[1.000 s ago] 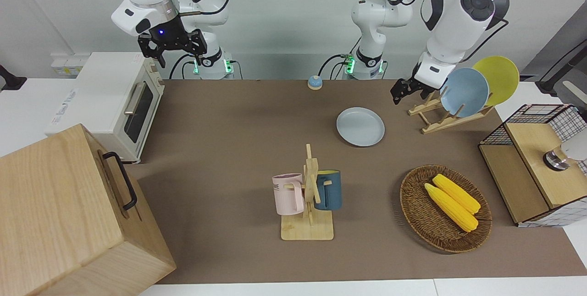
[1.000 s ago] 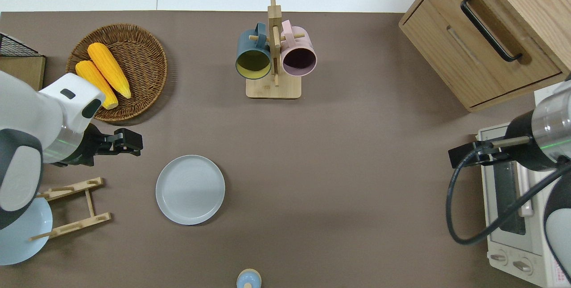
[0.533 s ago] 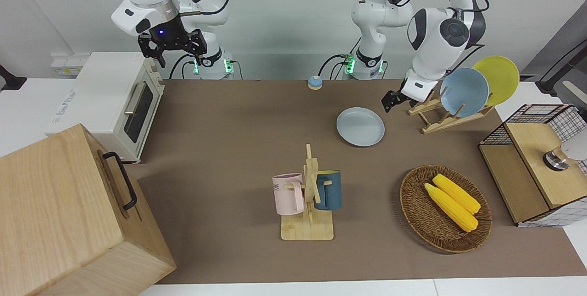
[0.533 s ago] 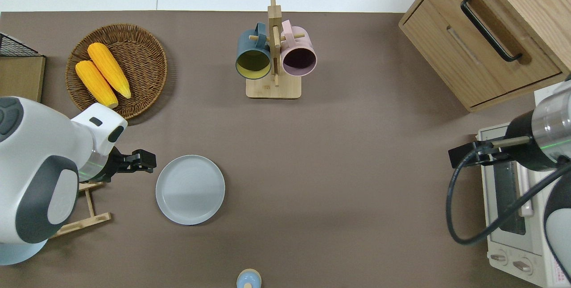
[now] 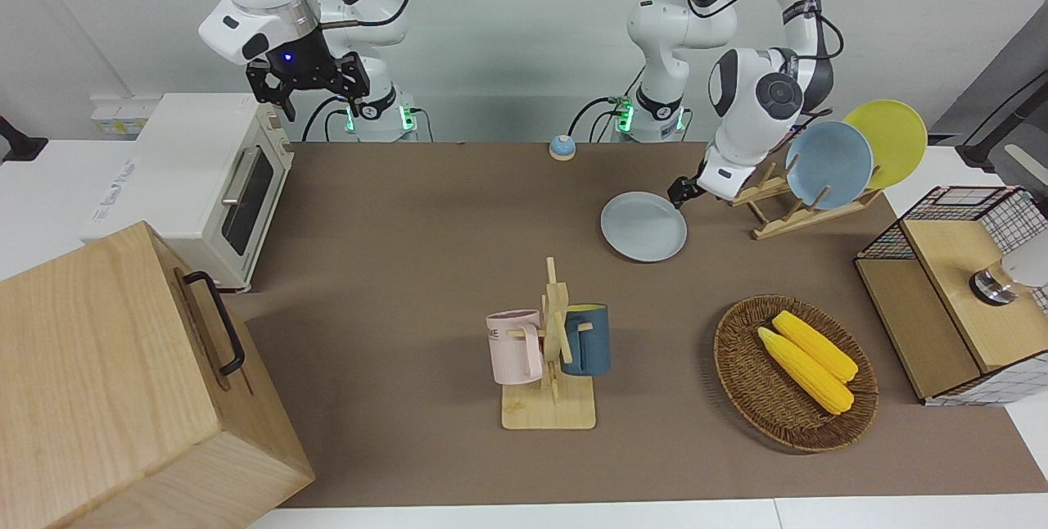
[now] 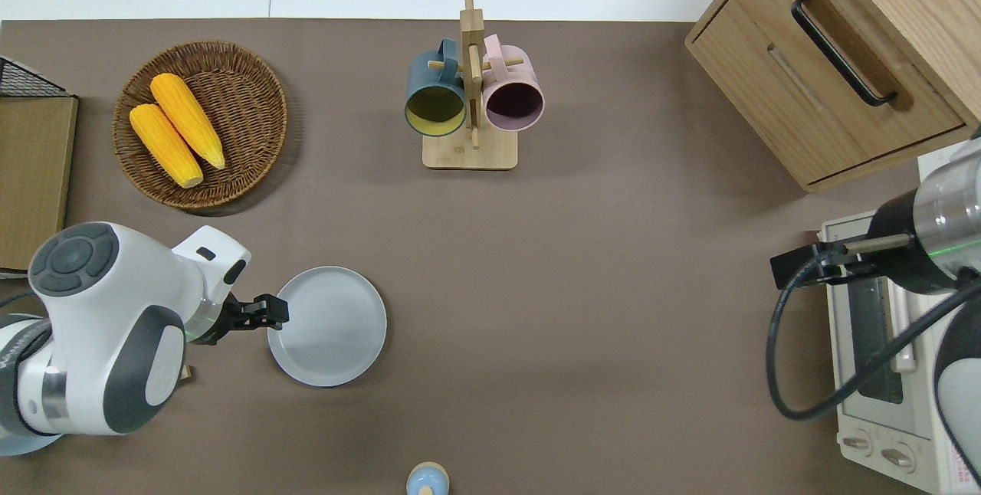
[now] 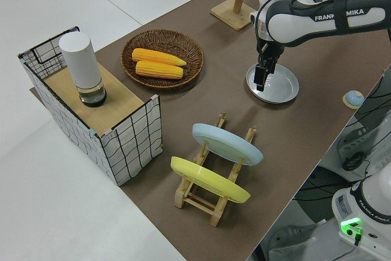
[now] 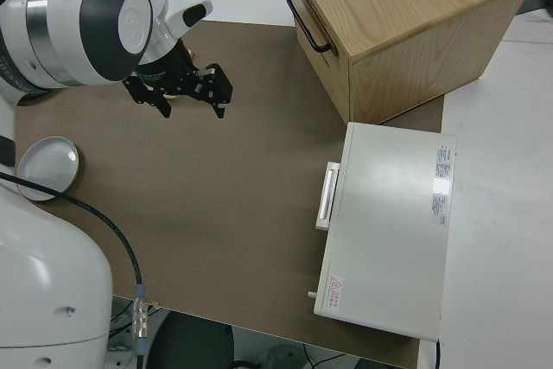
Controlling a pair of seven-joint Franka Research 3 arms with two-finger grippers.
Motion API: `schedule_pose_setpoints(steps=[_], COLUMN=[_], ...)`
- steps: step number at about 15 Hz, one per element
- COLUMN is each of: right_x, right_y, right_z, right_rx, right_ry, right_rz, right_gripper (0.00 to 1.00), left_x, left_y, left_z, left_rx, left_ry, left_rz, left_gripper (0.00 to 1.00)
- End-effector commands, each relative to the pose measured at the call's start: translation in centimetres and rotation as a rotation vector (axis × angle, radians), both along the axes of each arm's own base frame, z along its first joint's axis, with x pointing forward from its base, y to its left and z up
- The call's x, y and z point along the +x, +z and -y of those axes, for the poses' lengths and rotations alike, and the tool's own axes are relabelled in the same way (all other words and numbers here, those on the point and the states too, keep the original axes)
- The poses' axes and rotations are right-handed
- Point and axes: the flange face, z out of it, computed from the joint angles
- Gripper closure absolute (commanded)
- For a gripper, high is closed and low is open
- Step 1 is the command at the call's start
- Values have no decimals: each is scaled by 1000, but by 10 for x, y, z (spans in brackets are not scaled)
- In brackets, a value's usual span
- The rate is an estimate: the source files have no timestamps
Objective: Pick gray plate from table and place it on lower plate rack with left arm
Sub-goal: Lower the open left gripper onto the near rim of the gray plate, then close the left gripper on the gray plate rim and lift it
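The gray plate lies flat on the brown table. My left gripper is open and points down, well above the plate's rim on the edge toward the left arm's end of the table. It does not touch the rim. The lower plate rack stands beside the plate and holds a sky-blue plate and a yellow plate upright. My right gripper is parked, open and empty.
A mug tree with two mugs stands farther from the robots than the plate. A wicker basket holds two corn cobs. There is also a wire crate, a toaster oven, a wooden cabinet and a small blue bell.
My left arm has swung from beside the rack toward the gray plate and come down, bringing the gripper above the plate's rim. The plate and the right arm have not moved.
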Motion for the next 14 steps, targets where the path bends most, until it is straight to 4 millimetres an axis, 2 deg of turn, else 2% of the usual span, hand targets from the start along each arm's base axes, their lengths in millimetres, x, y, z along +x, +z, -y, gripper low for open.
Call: schedule_pose_setpoints(steps=[1, 6, 14], right_x=[-3, -3, -3], right_y=[4, 4, 4], right_z=[4, 4, 3], right_rx=[2, 2, 2], right_ry=[-5, -5, -3], right_rz=[-5, -5, -5], right_gripper=[11, 13, 13], left_x=[-17, -19, -15], left_y=[-33, -60, -78], left_z=[-2, 0, 2], left_rx=[-2, -20, -24], left_ry=[6, 33, 54], left_rz=[-17, -56, -58], left_gripper=[9, 9, 86])
